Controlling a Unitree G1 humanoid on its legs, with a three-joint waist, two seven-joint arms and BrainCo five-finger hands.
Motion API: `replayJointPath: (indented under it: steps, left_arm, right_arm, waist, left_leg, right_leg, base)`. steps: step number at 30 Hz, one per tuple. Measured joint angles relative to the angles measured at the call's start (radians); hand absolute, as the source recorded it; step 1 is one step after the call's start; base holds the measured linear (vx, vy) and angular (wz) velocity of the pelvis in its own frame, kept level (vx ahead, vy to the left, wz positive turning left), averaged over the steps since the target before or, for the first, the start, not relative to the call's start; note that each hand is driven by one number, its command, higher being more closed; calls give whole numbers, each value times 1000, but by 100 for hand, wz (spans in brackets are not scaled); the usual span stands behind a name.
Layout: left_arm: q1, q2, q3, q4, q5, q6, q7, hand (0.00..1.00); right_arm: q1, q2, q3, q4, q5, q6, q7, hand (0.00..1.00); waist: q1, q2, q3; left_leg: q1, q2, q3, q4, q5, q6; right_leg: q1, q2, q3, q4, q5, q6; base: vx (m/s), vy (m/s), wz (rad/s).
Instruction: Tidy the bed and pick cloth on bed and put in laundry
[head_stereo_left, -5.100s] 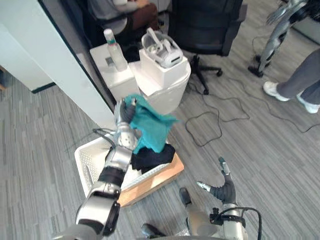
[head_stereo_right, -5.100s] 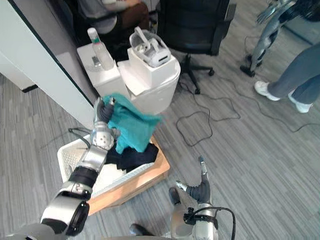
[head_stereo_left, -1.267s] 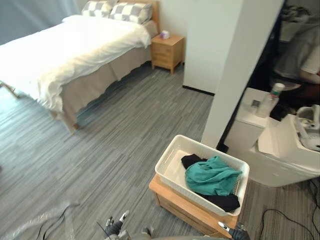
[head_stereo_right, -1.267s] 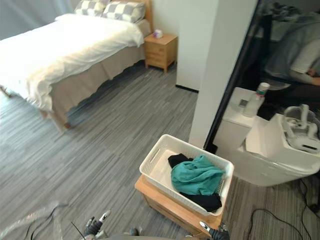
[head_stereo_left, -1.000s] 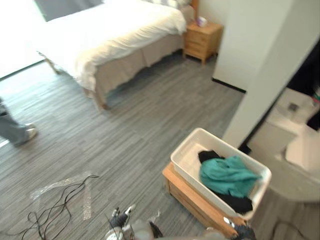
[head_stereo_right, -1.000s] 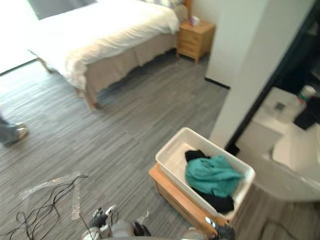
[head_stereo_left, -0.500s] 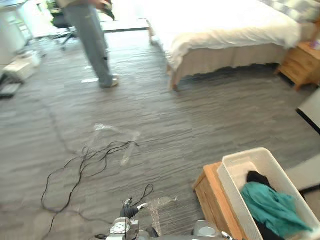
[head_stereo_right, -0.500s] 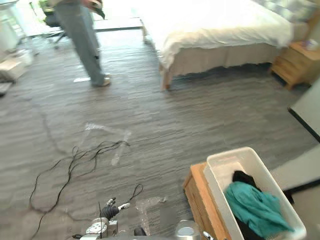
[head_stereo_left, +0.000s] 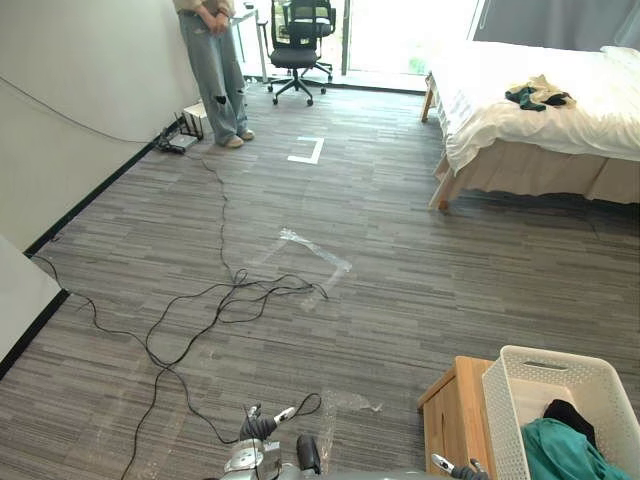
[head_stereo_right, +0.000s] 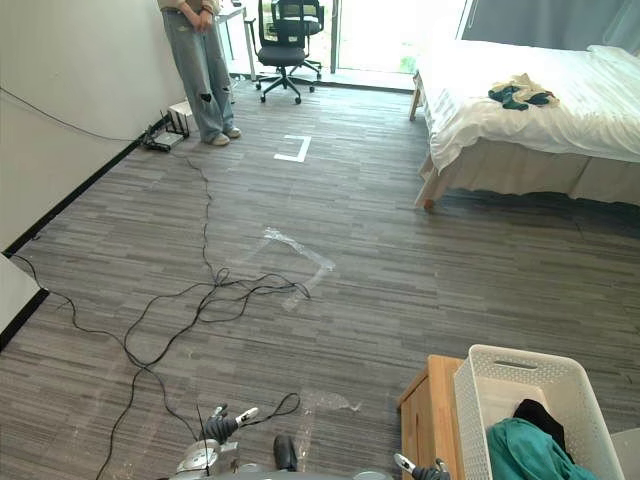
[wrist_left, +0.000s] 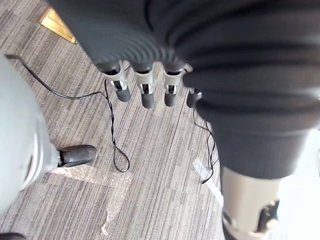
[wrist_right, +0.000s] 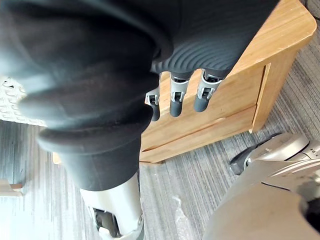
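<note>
Left robot hand (wrist_left: 146, 90) and right robot hand (wrist_right: 177, 97) are hanging with fingers relaxed, gripping nothing. Clothes (head_stereo_left: 538, 93) are lying on the bed (head_stereo_left: 520, 125); teal cloth (head_stereo_left: 560, 452) is sitting in the basket (head_stereo_left: 545, 357).

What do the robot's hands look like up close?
The left hand and right hand match: short silver fingers in a row, each ending in a dark rounded tip. A dark ribbed cover wraps the back of each hand and wrist, and a smooth silver-grey arm follows.
</note>
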Motion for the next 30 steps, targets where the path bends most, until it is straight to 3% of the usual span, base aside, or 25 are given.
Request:
replayJointPath:
  steps: [6, 9, 10, 11, 12, 13, 14, 15, 16, 17, 18, 19, 20, 21, 22, 23, 24, 25, 26, 28, 30]
  left_arm:
    - [0, 0, 73, -7, -2, 0, -2, 0]
    - [18, 6, 159, -46, -11, 1, -1, 0]
    - [34, 10, 193, -70, -14, 1, 0, 0]
    - [42, 17, 221, -72, -23, 3, 1, 0]
    - [54, 38, 246, -72, -28, 9, 4, 0]
    - [56, 34, 266, -76, -44, 11, 5, 0]
    - [57, 32, 279, -67, -56, 21, 13, 0]
    - [63, 29, 268, -37, -56, 31, 24, 0]
    - [66, 20, 254, -19, -56, 34, 24, 0]
    - [62, 16, 229, 2, -56, 30, 25, 0]
    - [54, 35, 192, -3, -55, 27, 24, 0]
    - [55, 58, 166, -20, -55, 14, 25, 0]
    - [58, 80, 151, -40, -55, 2, 25, 0]
    - [43, 82, 153, -28, -51, 7, 24, 0]
    - [57, 98, 119, -27, -26, 17, 23, 0]
    - [60, 106, 95, -28, -10, 21, 22, 0]
    - [54, 134, 61, -20, 12, 30, 23, 0]
    - [45, 145, 41, -19, 22, 33, 22, 0]
    - [26, 168, -2, -17, 28, 36, 21, 0]
    - [-19, 185, -32, -3, 50, 36, 20, 0]
    - [-90, 199, -44, 19, 70, 34, 17, 0]
  right_arm:
    - [-1, -1, 2, 0, -13, 2, 5, 0]
    - [0, -6, 3, -2, -23, 4, 27, 0]
    - [-6, -14, 2, -6, -32, 3, 38, 0]
    - [-21, -15, 7, -11, -48, 4, 44, 0]
    - [-33, -20, 35, -24, -60, 3, 49, 0]
    - [-33, -33, 48, -37, -62, 2, 57, 0]
    - [-46, -68, 62, -49, -70, 3, 65, 0]
    - [-69, -111, 71, -47, -91, 1, 68, 0]
    - [-76, -135, 73, -50, -97, 1, 69, 0]
    - [-114, -158, 73, -49, -101, 3, 69, 0]
    - [-115, -156, 75, -49, -101, 5, 68, 0]
    - [-91, -139, 69, -38, -103, 7, 72, 0]
    - [-78, -118, 71, -31, -112, 12, 80, 0]
    - [-82, -114, 71, -24, -128, 15, 88, 0]
    - [-69, -118, 71, -33, -134, 15, 88, 0]
    - [-68, -119, 71, -32, -135, 12, 88, 0]
    - [-72, -111, 86, -33, -135, 12, 91, 0]
    - [-72, -100, 92, -37, -128, 6, 91, 0]
    - [-70, -89, 89, -58, -129, -2, 89, 0]
    - [-66, -92, 101, -59, -129, -6, 93, 0]
    - [-81, -89, 112, -60, -120, -24, 101, 0]
  waist:
    - [6, 1, 5]
    - [34, 7, 21]
    - [31, 4, 33]
    - [37, 0, 45]
    - [49, -9, 53]
    - [56, -13, 64]
    - [74, 27, 89]
    - [85, 58, 91]
    - [86, 102, 85]
    - [82, 152, 91]
    - [70, 149, 93]
    - [63, 111, 89]
    - [61, 44, 82]
    - [56, 37, 102]
    - [54, 45, 96]
    - [55, 40, 103]
    - [50, 23, 114]
    - [36, 23, 115]
    - [4, 29, 121]
    - [-9, 30, 123]
    - [-33, 36, 126]
  left_leg:
    - [0, -9, 41, 0, -5, 6]
    - [-1, 14, 152, 6, -11, 12]
    - [-29, 45, 214, 61, -33, 19]
    - [-74, 87, 273, 162, -82, -4]
    - [-127, 147, 325, 313, -147, -52]
    - [-152, 183, 324, 391, -173, -59]
    - [-167, 197, 262, 461, -174, -54]
    - [-169, 154, 82, 471, -182, -51]
    - [-175, 161, 16, 438, -226, -53]
    - [-182, 171, 29, 411, -259, -33]
    - [-181, 161, 62, 364, -264, -52]
    - [-193, 118, 54, 369, -266, -49]
    - [-221, 70, 66, 405, -280, -29]
    - [-237, 70, 79, 467, -303, -6]
    - [-212, 77, 73, 477, -336, -11]
    - [-179, 65, 92, 465, -356, 11]
    - [-125, 70, 133, 441, -364, 14]
    - [-96, 73, 141, 420, -365, 14]
    - [-37, 77, 145, 367, -365, 12]
    - [42, 87, 161, 280, -356, -2]
    - [74, 111, 164, 236, -357, -31]
  right_leg:
    - [12, -23, -29, -8, -1, -8]
    - [-5, -35, -68, 30, -10, 4]
    - [-33, -35, -91, 82, -18, 14]
    - [-78, -38, -113, 137, -24, 9]
    - [-115, -55, -102, 170, -53, 18]
    - [-121, -53, -105, 173, -62, 31]
    - [-131, -44, -53, 170, -59, 23]
    - [-141, -38, 34, 115, -43, -5]
    - [-151, -1, 57, 104, -35, -6]
    - [-230, 25, 40, 245, -53, 10]
    - [-279, 34, -1, 380, -90, 33]
    - [-250, 28, -15, 356, -97, 17]
    - [-223, -8, -6, 292, -130, -11]
    - [-222, -34, -7, 275, -182, 0]
    - [-215, -44, -6, 286, -180, 1]
    - [-229, -60, -8, 367, -144, -3]
    - [-313, -83, -66, 563, -90, 6]
    - [-354, -95, -107, 649, -40, -10]
    - [-409, -115, -190, 773, 7, -56]
    - [-479, -88, -274, 821, -11, -58]
    - [-548, -23, -374, 659, -21, -47]
  base:
    - [-20, -9, 9]
    - [-43, -36, 8]
    - [-107, -88, -4]
    - [-134, -111, -30]
    - [-118, -55, -49]
    - [-96, 34, -97]
    - [-57, 117, -162]
    - [-41, 102, -195]
    - [-9, 89, -197]
    - [35, 78, -141]
    - [124, 96, -106]
    - [137, 71, -70]
    - [117, 41, -62]
    - [88, 67, -104]
    - [208, 100, -119]
    - [284, 150, -146]
    - [217, 92, -106]
    - [232, 159, -82]
    - [198, 135, -44]
    - [290, 141, -50]
    - [349, 83, -25]
